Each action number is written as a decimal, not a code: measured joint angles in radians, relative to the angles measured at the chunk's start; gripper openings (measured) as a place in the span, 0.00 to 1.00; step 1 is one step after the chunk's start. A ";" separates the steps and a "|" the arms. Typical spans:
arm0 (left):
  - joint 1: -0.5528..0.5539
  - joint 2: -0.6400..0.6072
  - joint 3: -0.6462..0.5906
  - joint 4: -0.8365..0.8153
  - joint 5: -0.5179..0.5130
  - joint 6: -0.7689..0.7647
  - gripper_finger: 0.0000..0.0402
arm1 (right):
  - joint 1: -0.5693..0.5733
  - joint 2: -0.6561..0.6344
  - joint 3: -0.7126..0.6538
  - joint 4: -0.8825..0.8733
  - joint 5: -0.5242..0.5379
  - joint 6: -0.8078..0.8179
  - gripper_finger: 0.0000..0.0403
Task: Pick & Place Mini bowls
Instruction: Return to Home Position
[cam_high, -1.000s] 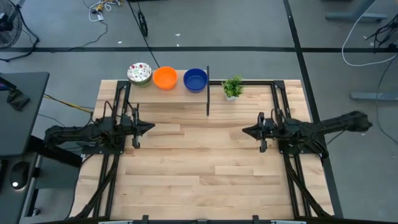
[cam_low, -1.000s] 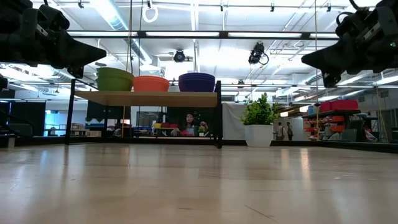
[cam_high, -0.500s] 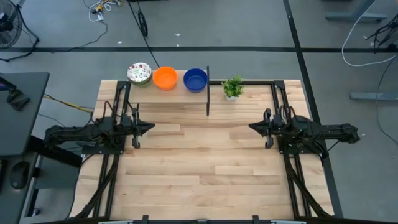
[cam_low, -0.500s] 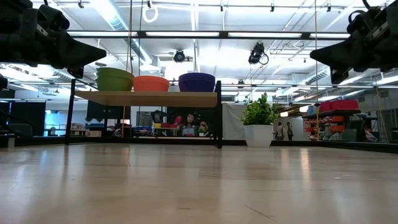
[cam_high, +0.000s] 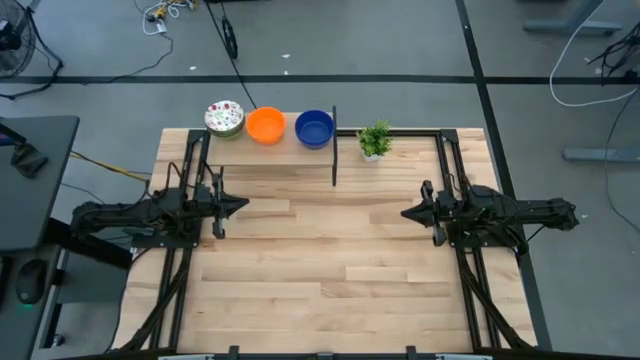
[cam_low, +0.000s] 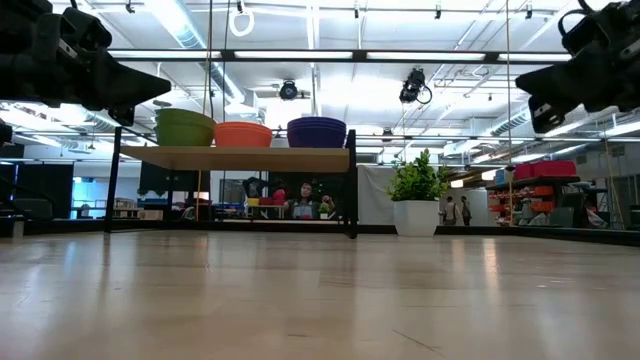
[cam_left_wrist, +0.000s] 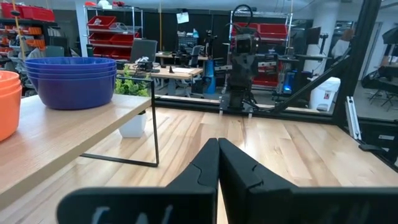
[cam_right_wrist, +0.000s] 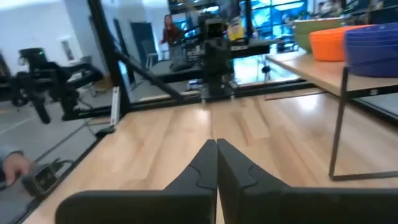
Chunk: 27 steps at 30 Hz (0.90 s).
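The white floral bowls (cam_high: 224, 117), orange bowls (cam_high: 265, 125) and blue bowls (cam_high: 314, 128) sit in three stacks, side by side, on a raised shelf (cam_high: 272, 152) at the wooden surface's (cam_high: 320, 270) far edge. The left gripper (cam_high: 244, 204) and right gripper (cam_high: 405, 213) hover well apart, fingers pressed together, empty.

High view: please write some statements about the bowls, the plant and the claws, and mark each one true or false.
1. The white stack, orange stack and blue stack stand in a row on the shelf. True.
2. The plant stands on the shelf. False: it stands on the table, beside the shelf.
3. The left claw and the right claw are shut and empty. True.
4. A bowl lies on the table between the arms. False: all bowls in view are on the shelf.
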 joint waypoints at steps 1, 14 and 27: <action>0.000 0.000 0.000 0.000 0.000 0.000 0.02 | 0.000 0.000 0.010 -0.020 -0.011 -0.003 0.01; 0.000 0.000 0.000 0.000 0.000 0.001 0.02 | 0.003 0.010 -0.031 0.083 -0.035 -0.039 0.01; 0.000 0.000 0.000 0.000 0.000 0.001 0.02 | 0.015 0.025 -0.030 0.083 -0.024 -0.058 0.04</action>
